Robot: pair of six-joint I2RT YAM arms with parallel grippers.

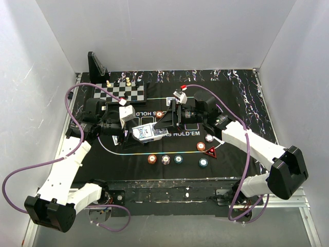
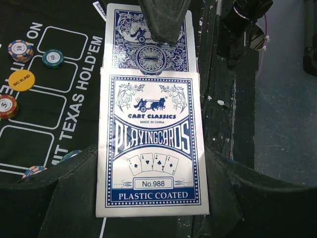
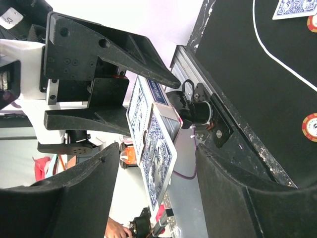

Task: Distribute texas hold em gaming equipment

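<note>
Above the mat (image 1: 231,98), the left pincer (image 2: 151,163) is closed on the box (image 2: 152,144). The right pincer (image 3: 158,148) sits open around the cards (image 3: 157,153) sticking out of it, not pinching them. If it shuts crooked or pulls too fast, cards could slip and spill.

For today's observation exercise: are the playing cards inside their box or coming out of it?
Partly out: blue-backed cards protrude past the upper edge of the card box.
</note>
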